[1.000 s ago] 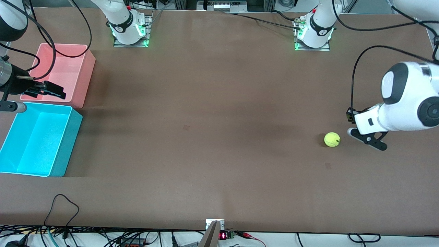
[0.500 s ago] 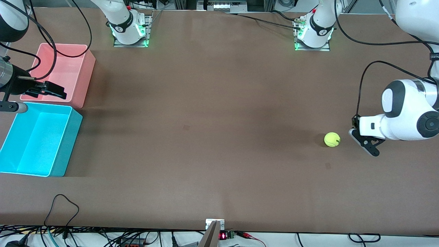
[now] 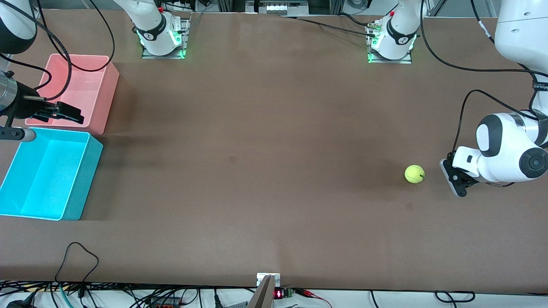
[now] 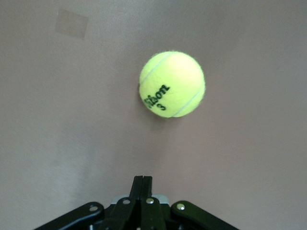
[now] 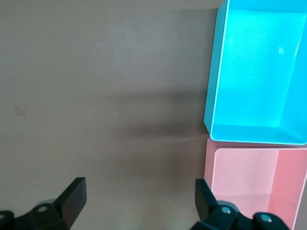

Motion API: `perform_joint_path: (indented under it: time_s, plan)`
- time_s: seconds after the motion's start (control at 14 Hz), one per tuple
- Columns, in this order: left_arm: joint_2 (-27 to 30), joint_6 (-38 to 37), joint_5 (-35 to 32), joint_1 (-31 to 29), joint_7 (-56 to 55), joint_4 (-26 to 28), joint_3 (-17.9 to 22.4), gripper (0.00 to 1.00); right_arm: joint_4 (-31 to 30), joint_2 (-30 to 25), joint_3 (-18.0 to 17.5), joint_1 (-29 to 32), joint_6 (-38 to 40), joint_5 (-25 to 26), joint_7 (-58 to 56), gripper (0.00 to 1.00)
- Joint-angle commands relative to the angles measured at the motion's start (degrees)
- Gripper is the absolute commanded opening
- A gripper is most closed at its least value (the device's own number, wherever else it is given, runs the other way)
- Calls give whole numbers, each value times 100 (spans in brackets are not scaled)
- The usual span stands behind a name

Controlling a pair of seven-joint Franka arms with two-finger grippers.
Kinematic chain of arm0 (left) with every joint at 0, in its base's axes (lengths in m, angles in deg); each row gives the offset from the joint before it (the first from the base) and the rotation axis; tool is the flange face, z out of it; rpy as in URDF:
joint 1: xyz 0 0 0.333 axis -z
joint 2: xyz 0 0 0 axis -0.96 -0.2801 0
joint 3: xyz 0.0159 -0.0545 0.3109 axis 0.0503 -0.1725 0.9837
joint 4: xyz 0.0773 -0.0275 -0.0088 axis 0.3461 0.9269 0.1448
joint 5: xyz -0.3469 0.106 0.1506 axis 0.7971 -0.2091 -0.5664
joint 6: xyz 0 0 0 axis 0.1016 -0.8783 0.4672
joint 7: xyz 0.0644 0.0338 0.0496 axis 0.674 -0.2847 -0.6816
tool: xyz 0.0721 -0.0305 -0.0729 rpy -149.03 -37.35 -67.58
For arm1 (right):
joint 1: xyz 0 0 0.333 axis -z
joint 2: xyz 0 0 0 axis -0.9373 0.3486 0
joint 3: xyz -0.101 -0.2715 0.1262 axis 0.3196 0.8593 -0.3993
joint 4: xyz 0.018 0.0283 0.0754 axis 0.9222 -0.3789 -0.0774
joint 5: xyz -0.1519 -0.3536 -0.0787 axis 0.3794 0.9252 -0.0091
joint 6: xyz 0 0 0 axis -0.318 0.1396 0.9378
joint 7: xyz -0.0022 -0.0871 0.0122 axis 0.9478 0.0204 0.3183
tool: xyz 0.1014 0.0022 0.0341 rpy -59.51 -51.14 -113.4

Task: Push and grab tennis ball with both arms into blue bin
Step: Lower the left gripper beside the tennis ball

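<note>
The tennis ball [image 3: 414, 174] lies on the brown table toward the left arm's end; the left wrist view shows it [image 4: 172, 84] just ahead of the fingertips. My left gripper [image 3: 454, 182] is shut and empty, low by the table, beside the ball and a short gap from it, not touching it. It shows in the left wrist view [image 4: 143, 179] with its fingers pressed together. The blue bin [image 3: 81, 179] stands empty at the right arm's end and shows in the right wrist view [image 5: 254, 72]. My right gripper [image 3: 68, 112] is open and empty, held over the pink bin's edge next to the blue bin; it also shows in the right wrist view [image 5: 139, 194].
A pink bin [image 3: 107, 98], also empty, stands against the blue bin, farther from the front camera; it shows in the right wrist view [image 5: 249, 187]. A broad stretch of bare table lies between the ball and the bins. Cables run along the table's near edge.
My left arm's wrist has swung and lowered, turning the shut gripper beside the ball and drawing it slightly away. The ball and the right arm have not moved.
</note>
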Motion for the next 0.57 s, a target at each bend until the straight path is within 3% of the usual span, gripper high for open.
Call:
perform_joint_path:
  time_s: [0.0,0.14,0.5]
  plan:
    - [-104,358,-157,-68,835,-31,-28,0,-40,-42,-7,-4,-22,17,30,100]
    - [-201,570,-148,-207,1354,-22,-28,0,-40,-42,-7,5,-22,17,30,100]
    - [-306,580,-148,-455,1426,-13,-45,0,-49,-7,11,66,22,17,-22,100]
